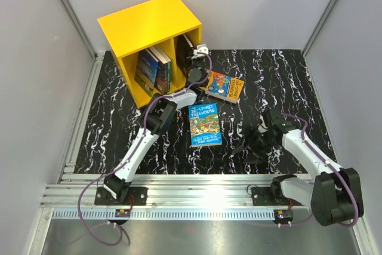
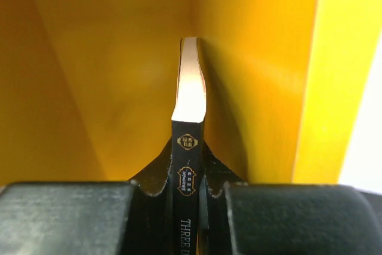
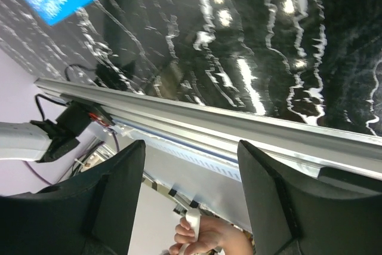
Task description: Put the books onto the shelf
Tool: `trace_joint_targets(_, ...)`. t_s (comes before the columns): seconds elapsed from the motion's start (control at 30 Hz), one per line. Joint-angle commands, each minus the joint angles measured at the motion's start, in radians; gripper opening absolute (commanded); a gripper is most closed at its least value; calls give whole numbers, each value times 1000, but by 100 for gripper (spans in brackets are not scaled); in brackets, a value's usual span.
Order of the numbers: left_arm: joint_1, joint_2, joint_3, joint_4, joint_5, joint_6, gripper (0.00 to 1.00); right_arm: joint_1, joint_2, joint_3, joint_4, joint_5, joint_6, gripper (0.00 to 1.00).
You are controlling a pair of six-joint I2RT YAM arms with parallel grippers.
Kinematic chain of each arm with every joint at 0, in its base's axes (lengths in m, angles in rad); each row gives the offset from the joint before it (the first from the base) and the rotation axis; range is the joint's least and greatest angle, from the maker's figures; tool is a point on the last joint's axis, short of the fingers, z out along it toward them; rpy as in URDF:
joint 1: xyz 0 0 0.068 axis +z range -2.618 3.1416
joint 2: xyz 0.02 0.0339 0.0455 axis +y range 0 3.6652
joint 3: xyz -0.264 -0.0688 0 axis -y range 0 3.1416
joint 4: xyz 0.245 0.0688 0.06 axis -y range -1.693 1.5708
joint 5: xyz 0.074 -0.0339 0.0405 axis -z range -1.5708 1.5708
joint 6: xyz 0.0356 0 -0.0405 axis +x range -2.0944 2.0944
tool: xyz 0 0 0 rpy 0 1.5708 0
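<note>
Two lie loose: blue book (image 1: 205,125), orange book (image 1: 225,86), near shelf (image 1: 149,22).

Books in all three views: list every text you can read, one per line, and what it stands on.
"STOREY TREEHOUSE": blue book, cover; the number before it is 26.
"STOREY TREEHOUSE": orange book, cover, faint; number blurred.
"THREE D", cut off: black book, spine; its emblems are too small.
Shelved books: unreadable.

Bright overhead light streaks white glare across the glossy surface (image 3: 334,40) at upper right, while the shelf (image 2: 89,76) interior glows evenly, slightly soft.
</note>
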Motion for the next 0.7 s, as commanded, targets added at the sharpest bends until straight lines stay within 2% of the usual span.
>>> trace_joint_targets(0.0, 40, 40, 106, 292, 104, -45, 0, 9, -40, -82, 79, -49, 41, 70)
trace_joint_targets(0.03, 42, 45, 106, 298, 107, -41, 0, 9, -44, -91, 82, -48, 42, 70)
trace_joint_targets(0.07, 40, 47, 105, 305, 100, -33, 9, 9, -51, -99, 84, -45, 42, 70)
trace_joint_targets(0.1, 40, 43, 95, 335, 89, -34, 24, 9, -64, -113, 87, -48, 44, 70)
trace_joint_targets(0.13, 39, 39, 65, 344, 86, -34, 62, 9, -69, -119, 93, -54, 48, 70)
trace_joint_targets(0.17, 34, 33, 51, 349, 89, -36, 81, 9, -74, -124, 96, -57, 53, 70)
trace_joint_targets(0.2, 34, 28, 43, 346, 92, -45, 96, 9, -78, -130, 105, -60, 56, 70)
trace_joint_targets(0.23, 33, 27, 40, 335, 89, -47, 99, 7, -81, -133, 110, -66, 62, 70)
trace_joint_targets(0.53, -22, -47, 28, 269, 48, -76, 99, 9, -113, -118, 107, -80, 90, 69)
trace_joint_targets(0.67, -82, -134, -70, 257, -3, -87, 99, 9, -139, -76, 73, -81, 91, 69)
